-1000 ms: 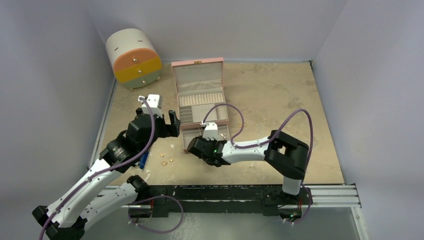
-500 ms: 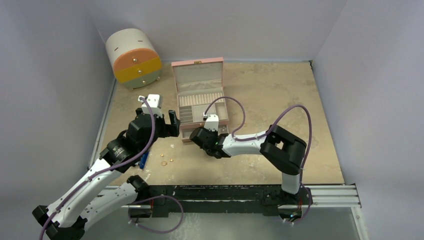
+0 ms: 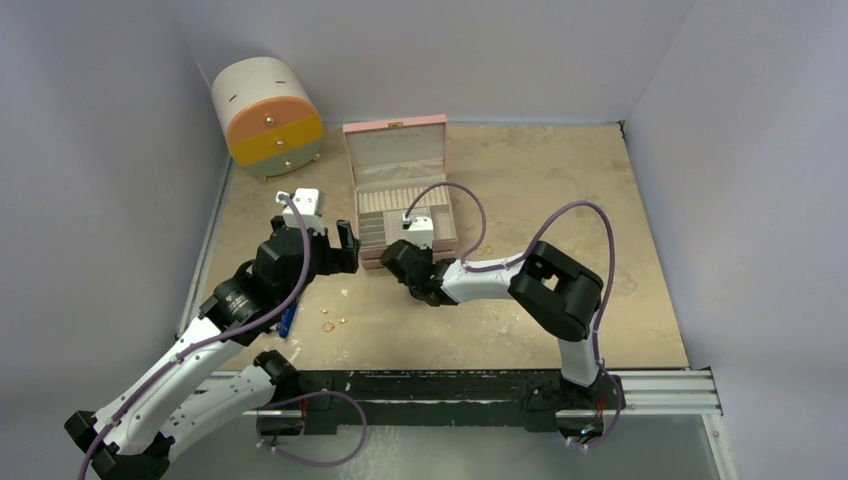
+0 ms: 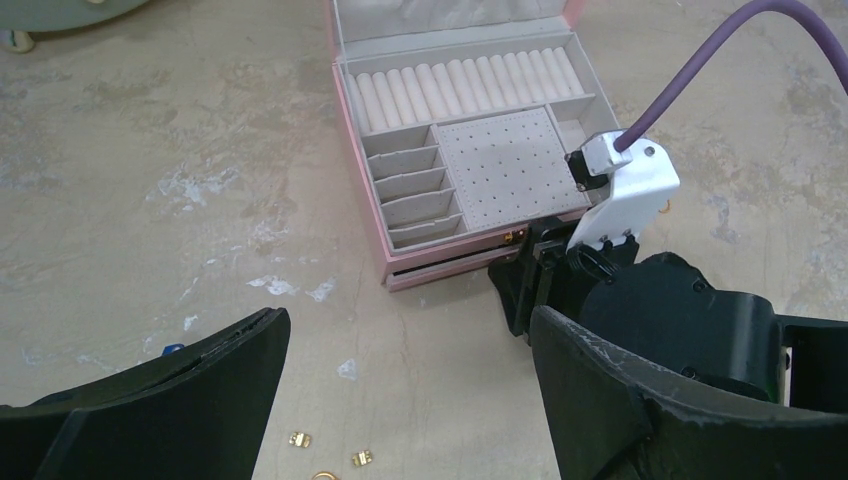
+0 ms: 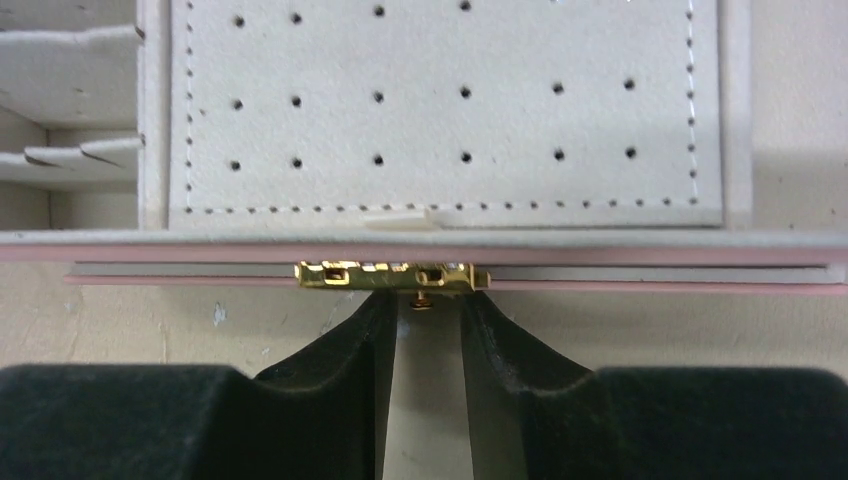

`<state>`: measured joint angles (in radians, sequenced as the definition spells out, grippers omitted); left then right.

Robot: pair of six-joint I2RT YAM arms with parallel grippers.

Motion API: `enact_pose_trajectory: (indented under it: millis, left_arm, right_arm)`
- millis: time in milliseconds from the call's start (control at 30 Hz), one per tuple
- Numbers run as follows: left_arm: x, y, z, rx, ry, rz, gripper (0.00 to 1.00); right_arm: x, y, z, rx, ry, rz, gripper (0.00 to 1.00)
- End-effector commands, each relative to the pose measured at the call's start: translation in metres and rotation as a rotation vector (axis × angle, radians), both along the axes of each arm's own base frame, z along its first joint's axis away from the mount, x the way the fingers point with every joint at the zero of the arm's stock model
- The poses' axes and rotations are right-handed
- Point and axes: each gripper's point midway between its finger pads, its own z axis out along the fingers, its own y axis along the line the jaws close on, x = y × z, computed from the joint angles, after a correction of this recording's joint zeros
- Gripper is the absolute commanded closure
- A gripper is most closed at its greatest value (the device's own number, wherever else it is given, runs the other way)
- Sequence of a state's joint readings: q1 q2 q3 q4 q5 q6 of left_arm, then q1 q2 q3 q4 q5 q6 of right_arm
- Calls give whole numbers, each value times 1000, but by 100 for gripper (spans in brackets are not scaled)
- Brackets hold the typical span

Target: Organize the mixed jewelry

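Note:
Several tiny gold jewelry bits [image 3: 335, 321] lie on the table near the front left, in front of my left gripper. Three of them show at the bottom of the left wrist view [image 4: 299, 438]. Another gold bit [image 3: 487, 250] lies right of the pink box [image 3: 433, 128]. My left gripper [image 3: 341, 248] is open wide and empty, above the table left of the box [image 4: 405, 340]. My right gripper [image 3: 397, 263] is at the box's lower drawer front. Its fingers stand slightly apart [image 5: 428, 305] with their tips at the gold clasp [image 5: 390, 275], either side of a small knob and not touching it.
The pink box is open, showing ring rolls, small compartments and a perforated pad [image 5: 450, 100]. A round white cabinet with orange, yellow and green drawers [image 3: 267, 115] stands at the back left. A blue-handled tool [image 3: 287, 318] lies by the left arm. Walls enclose three sides.
My right gripper has moved toward the box, and the lower drawer, pulled out before, now sits almost fully pushed in. The left arm has not moved.

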<state>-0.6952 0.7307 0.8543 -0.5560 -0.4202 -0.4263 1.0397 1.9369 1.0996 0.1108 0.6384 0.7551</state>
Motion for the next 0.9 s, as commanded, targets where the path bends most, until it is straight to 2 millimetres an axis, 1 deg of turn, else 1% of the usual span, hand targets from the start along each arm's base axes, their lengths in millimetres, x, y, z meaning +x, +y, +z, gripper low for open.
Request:
enact_pose_trajectory:
  millis: [0,200,467,567,667,867]
  left_arm:
    - [4,-1,11,-17,-42,7,10]
    - [4,0,12,-19,-45,10,10]
    - [3,1,13,-21,-49,11,10]
    - [3,1,14,-23,-50,12,10]
    - [3,2,14,-22,-51,16,10]
    - [4,2,12,-17,-48,21,10]
  right_arm:
    - [22,15,21,48,-107,3,68]
    - [29,20,21,73,-153,6,69]
    - [34,25,21,81,-172,0,68]
    - [32,21,24,83,-168,-4,68]
    - [28,14,28,84,-160,-14,66]
    - [15,-4,49,80,-146,-11,61]
